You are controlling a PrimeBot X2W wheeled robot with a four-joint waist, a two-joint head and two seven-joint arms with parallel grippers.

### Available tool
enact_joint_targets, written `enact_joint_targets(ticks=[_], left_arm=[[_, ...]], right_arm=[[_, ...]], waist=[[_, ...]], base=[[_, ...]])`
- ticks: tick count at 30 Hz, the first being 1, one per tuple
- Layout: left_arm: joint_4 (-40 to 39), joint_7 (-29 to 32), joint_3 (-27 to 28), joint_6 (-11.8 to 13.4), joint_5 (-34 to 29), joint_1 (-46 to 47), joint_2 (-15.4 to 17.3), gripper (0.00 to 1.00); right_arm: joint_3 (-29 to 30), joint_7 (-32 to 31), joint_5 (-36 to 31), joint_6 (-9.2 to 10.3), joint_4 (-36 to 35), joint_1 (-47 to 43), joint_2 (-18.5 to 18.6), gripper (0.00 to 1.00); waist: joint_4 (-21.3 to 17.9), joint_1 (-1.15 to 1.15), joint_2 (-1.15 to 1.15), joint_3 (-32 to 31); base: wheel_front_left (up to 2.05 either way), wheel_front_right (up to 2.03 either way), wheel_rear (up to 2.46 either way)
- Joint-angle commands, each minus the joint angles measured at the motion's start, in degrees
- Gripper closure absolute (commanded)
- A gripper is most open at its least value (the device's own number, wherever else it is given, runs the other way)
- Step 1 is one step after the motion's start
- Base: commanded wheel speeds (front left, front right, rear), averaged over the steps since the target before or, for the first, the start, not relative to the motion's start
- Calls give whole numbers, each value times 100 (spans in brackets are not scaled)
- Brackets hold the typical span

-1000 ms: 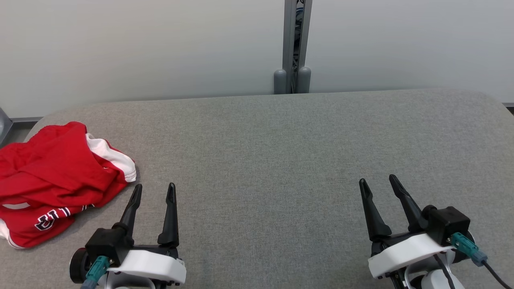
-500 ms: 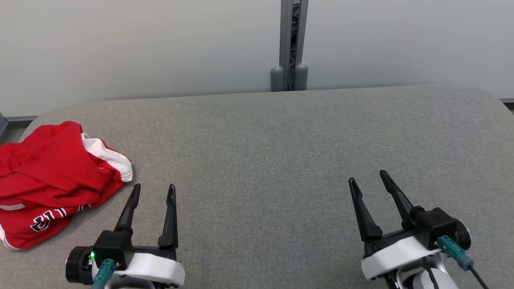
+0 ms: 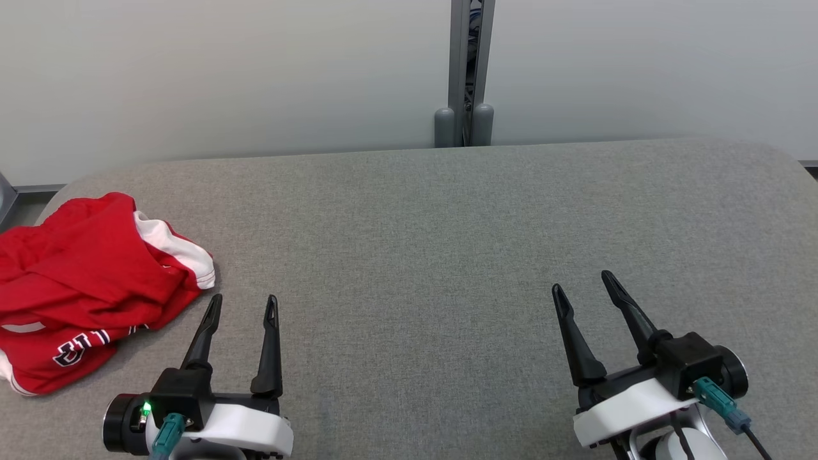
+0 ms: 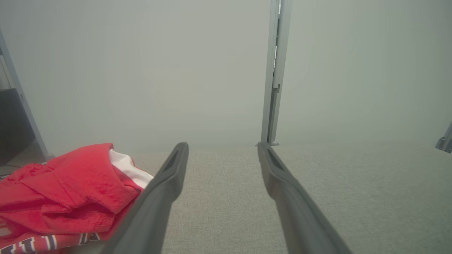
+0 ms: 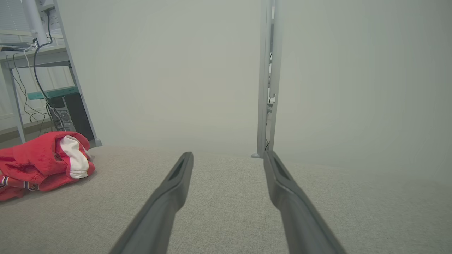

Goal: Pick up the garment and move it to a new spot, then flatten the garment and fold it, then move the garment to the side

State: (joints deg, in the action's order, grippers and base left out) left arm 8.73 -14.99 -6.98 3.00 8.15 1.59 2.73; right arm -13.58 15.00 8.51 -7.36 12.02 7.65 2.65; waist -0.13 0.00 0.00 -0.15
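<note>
The red garment (image 3: 83, 281) lies in a crumpled heap just to the outer side of my left pincer (image 3: 245, 299), near its fingertips but not touching them. It looks soft, light and limp, so I expect it to sag and trail when lifted. The raised fold by the white band (image 3: 172, 246), closest to my fingers, seems the best place to pinch. My left pincer stands wide and empty, and so does my right pincer (image 3: 581, 282), well away across the grey table (image 3: 409, 211).

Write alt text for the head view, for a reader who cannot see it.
A crumpled red garment with white trim lies on the left side of a grey table. The left gripper and right gripper sit open and empty at the lower corners, fingers pointing toward a pale wall.
</note>
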Motion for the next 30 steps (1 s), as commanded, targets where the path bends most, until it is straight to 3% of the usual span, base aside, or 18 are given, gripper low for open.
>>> enact_joint_targets(ticks=[1, 11, 30], left_arm=[[2, -17, 19, -33, 16, -31, 28, 0], [-23, -17, 109, 48, 9, 11, 28, 0], [-222, -17, 116, 338, 54, -115, 27, 0]], right_arm=[[-7, 40, -4, -25, -9, -44, 45, 0], [-87, 40, 35, -20, 20, -8, 43, 0], [-285, 28, 218, -20, -7, -228, 42, 0]], waist=[[7, 0, 0, 0], [225, 0, 0, 32], [1432, 0, 0, -39]], base=[[0, 0, 0], [0, 0, 0], [0, 0, 0]])
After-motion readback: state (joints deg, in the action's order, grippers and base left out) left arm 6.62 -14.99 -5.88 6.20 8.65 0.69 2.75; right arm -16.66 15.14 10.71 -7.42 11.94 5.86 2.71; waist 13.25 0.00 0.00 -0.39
